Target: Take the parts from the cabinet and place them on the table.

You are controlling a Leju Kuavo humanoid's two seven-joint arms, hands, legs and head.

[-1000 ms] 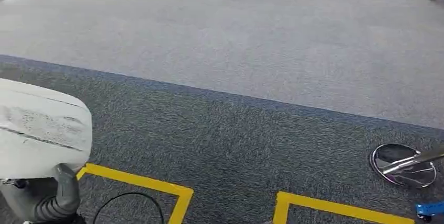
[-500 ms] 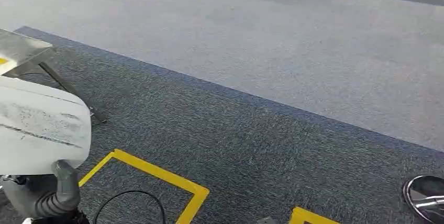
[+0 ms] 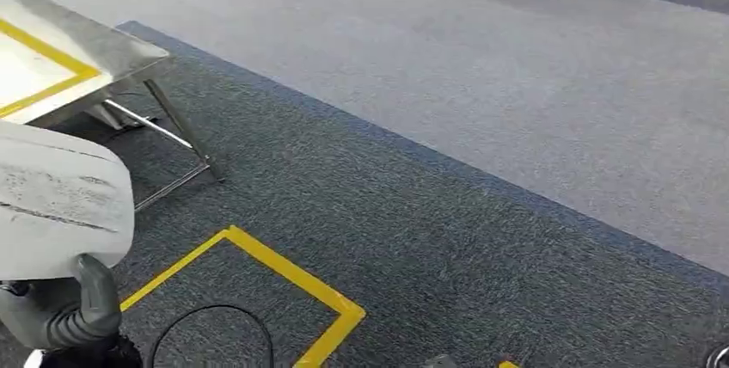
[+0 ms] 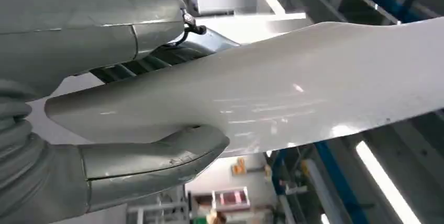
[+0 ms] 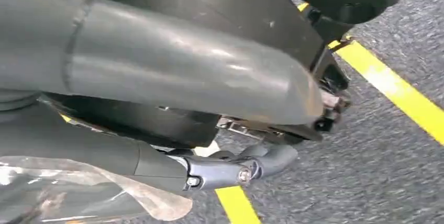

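carrying step: my left hand [image 4: 131, 150] grips the white part [image 4: 293, 103]; tabletop [image 3: 52, 67] near. right hand [image 5: 230, 169] fingers curled, holding nothing. next, approach and set down.

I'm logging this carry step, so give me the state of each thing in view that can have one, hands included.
White part: held off the floor, gripped at one end by the left hand.
Left hand: thumb under the part, fingers over it.
Right hand: hangs above the carpet; fingers curled, apparently holding nothing.
Table: standing on the carpet; the corner in view carries yellow tape.
Black cable: hanging in a loop from the robot, above the floor.
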